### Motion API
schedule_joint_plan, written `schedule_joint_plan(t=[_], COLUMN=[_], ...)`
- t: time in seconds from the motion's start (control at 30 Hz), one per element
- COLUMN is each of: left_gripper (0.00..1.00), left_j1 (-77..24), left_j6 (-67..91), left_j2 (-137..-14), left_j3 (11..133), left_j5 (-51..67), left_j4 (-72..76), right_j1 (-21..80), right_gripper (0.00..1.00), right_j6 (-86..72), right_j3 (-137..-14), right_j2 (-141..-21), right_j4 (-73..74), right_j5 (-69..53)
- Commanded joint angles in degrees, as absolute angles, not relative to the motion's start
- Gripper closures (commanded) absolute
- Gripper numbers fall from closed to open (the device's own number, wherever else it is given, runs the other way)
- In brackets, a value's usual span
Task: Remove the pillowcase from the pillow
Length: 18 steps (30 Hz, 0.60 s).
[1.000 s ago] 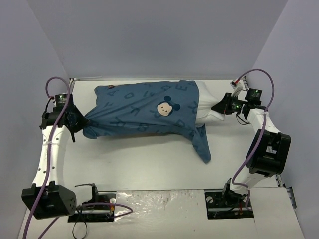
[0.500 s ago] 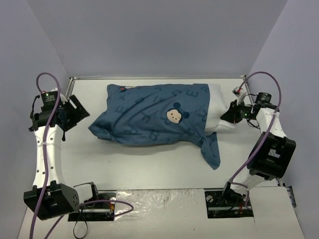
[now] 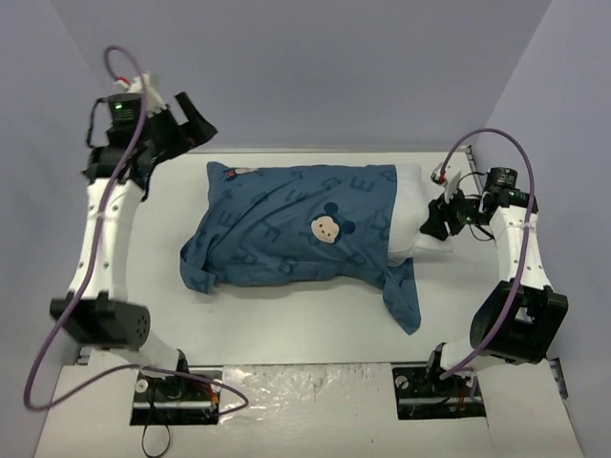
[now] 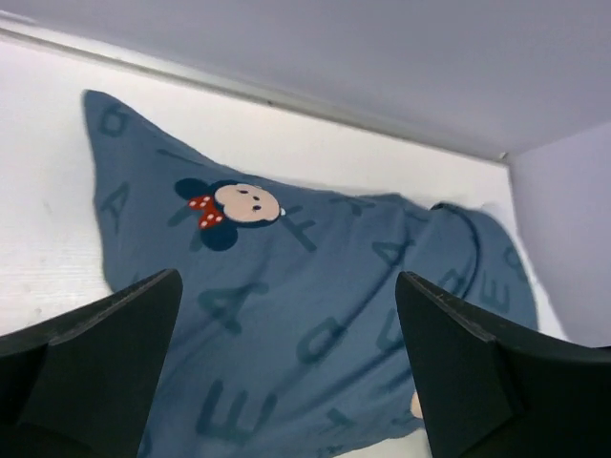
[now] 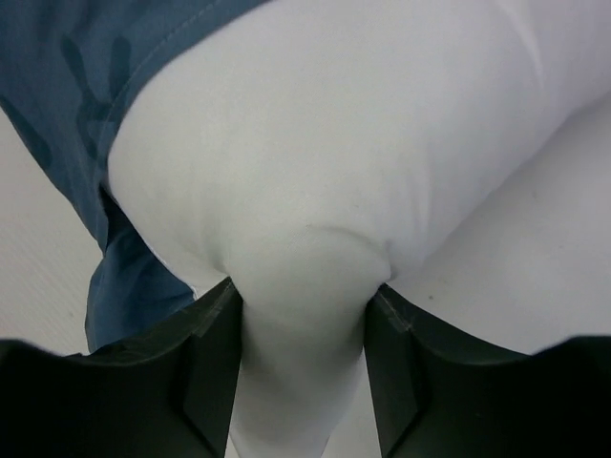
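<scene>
The dark-blue pillowcase (image 3: 286, 229) with letters and a mouse face lies across the middle of the table and covers most of the white pillow (image 3: 410, 205). Only the pillow's right end sticks out. My right gripper (image 3: 434, 218) sits at that end. In the right wrist view a corner of the pillow (image 5: 344, 143) fills the gap between the fingers (image 5: 215, 372) and touches both, with the pillowcase (image 5: 115, 57) edge at the upper left. My left gripper (image 3: 177, 119) is raised high at the back left, wide open and empty, looking down on the pillowcase (image 4: 315, 315).
A loose flap of the pillowcase (image 3: 406, 301) trails toward the near edge on the right. Grey walls close in the table (image 3: 286, 324) at the back and both sides. The arm bases stand at the near edge.
The left gripper let go of the pillowcase's left end, opened wide and rose to the back left. The pillowcase's left end slackened and dropped. The right jaws have widened around the pillow corner.
</scene>
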<state>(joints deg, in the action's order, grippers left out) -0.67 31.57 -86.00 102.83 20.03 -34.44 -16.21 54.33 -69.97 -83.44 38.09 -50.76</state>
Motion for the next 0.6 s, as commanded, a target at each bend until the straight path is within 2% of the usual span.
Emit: schedule_joint_plan(t=[0.0,0.03,0.07,0.13,0.17,0.23,0.3,0.33,0.37,0.43,0.47,0.57], left_gripper=[0.06,0.06,0.06,0.06,0.06,0.06,0.06,0.05,0.04,0.00,0.08,0.14], left_j1=[-4.8,-5.4,-5.7,-6.8,-7.0,-7.6,-7.9,-8.3,-8.7,-9.1,-9.1,-9.0], left_j6=[27.3,26.7,25.5,24.9,24.8,25.0,25.5,25.5,25.1,25.0,25.6,25.6], left_j2=[-103.8,-110.0,-113.0,-117.8,-121.2,-124.6,-126.3,-127.2,-127.3,-126.2,-125.5,-121.0], left_j3=[113.6,116.9,123.0,127.6,129.9,130.8,131.3,131.0,130.4,126.9,125.2,115.4], left_j5=[17.5,17.2,16.6,15.0,14.6,13.5,13.3,13.9,13.9,14.2,14.8,15.1], left_j4=[-44.2,-45.8,-49.0,-51.3,-52.2,-52.5,-53.6,-53.7,-53.6,-52.6,-50.7,-44.9], right_j1=[-16.9,-17.2,-17.4,-17.7,-17.9,-17.9,-17.9,-17.8,-17.4,-14.7,-13.8,-11.5], right_gripper=[0.53,0.52,0.47,0.42,0.36,0.30,0.19,0.16,0.09,0.02,0.00,0.00], right_j6=[45.6,42.1,40.9,36.3,29.5,22.6,11.2,7.2,3.2,-11.1,-14.6,-26.2], right_j3=[-77.0,-78.3,-78.7,-79.0,-79.1,-79.5,-80.1,-80.3,-80.3,-80.2,-80.4,-84.4], right_j2=[-85.0,-85.9,-86.3,-86.7,-86.9,-87.3,-87.5,-88.1,-88.6,-90.6,-91.8,-98.7], right_j4=[36.5,35.3,35.0,31.2,29.6,24.3,20.1,15.9,13.5,7.2,6.1,3.6], right_j5=[-54.5,-54.4,-54.3,-52.8,-49.6,-45.0,-37.7,-36.1,-33.8,-22.5,-20.3,-21.4])
